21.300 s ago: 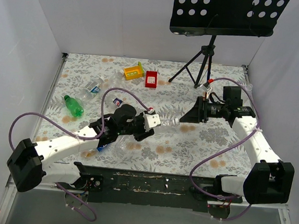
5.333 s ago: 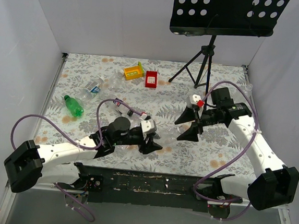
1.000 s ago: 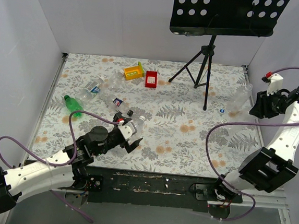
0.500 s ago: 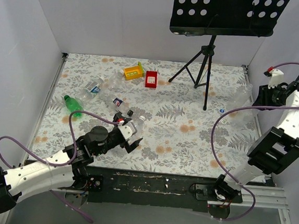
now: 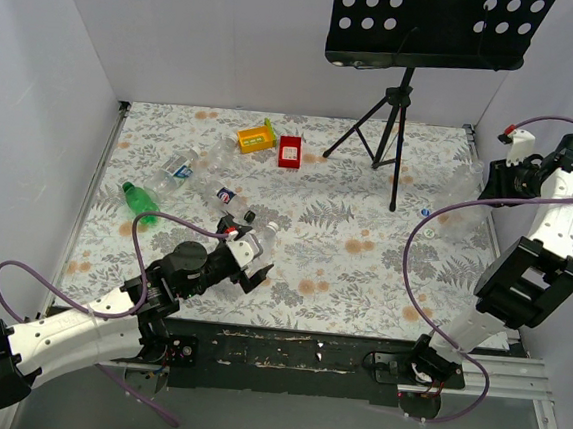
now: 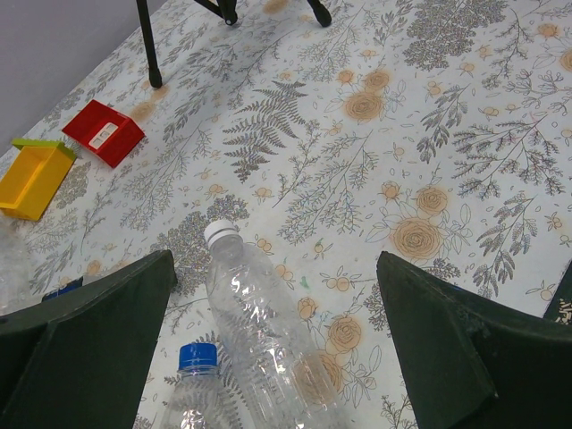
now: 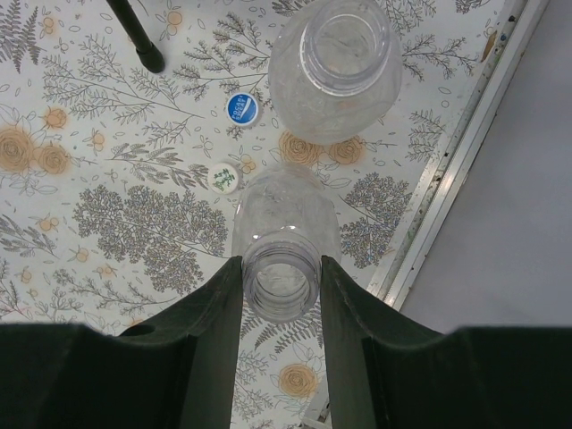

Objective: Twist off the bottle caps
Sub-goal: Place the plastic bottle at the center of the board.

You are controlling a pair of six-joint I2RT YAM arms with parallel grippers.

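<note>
The right tool (image 7: pixel 281 268) is clenched on the neck of an opened bottle (image 7: pixel 284 219), held upright over the bench (image 7: pixel 107 223); a loose whitish cap (image 7: pixel 223 177) lies just ahead-left. The left tool (image 6: pixel 275 259) hangs released above a screwed-on white cap (image 6: pixel 221 232) and a screwed-on blue cap (image 6: pixel 197 356). Next, I judge: release, then grip a capped bottle

Two caps lie loose and flat on the worktop (image 7: pixel 107 223), near each other. The loose blue cap (image 7: pixel 241 106), white print facing up, is beside the farther open bottle (image 7: pixel 335 63). The whitish cap (image 7: pixel 223 177), with a green mark, is just beside the nearer open bottle (image 7: pixel 284 223). A white cap (image 6: pixel 220 231) and a screwed-on blue cap (image 6: pixel 197 356) each close one of two lying clear bottles (image 6: pixel 268 331).
</note>
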